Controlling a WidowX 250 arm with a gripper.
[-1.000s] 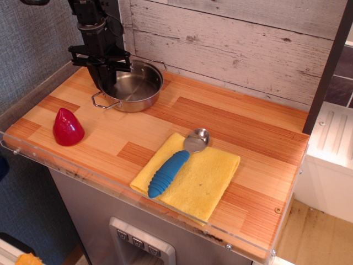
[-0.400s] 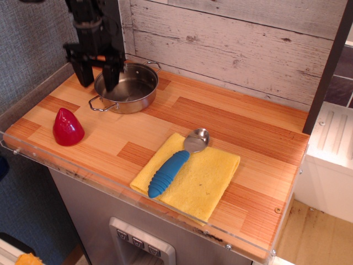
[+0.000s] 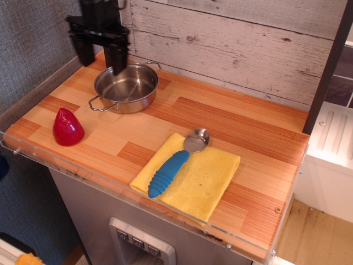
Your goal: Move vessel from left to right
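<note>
The vessel is a small shiny steel pot with two wire loop handles. It stands at the back left of the wooden counter. My black gripper hangs above the pot's back left rim, lifted clear of it. Its two fingers are spread apart and hold nothing.
A red cone-shaped toy sits at the front left. A blue-handled metal spoon lies on a yellow cloth at the front middle. A whitewashed plank wall runs behind the counter. A dark post stands at the right.
My gripper has opened, let go of the pot's rim and risen. The pot shifted slightly left during the release and now stands free.
</note>
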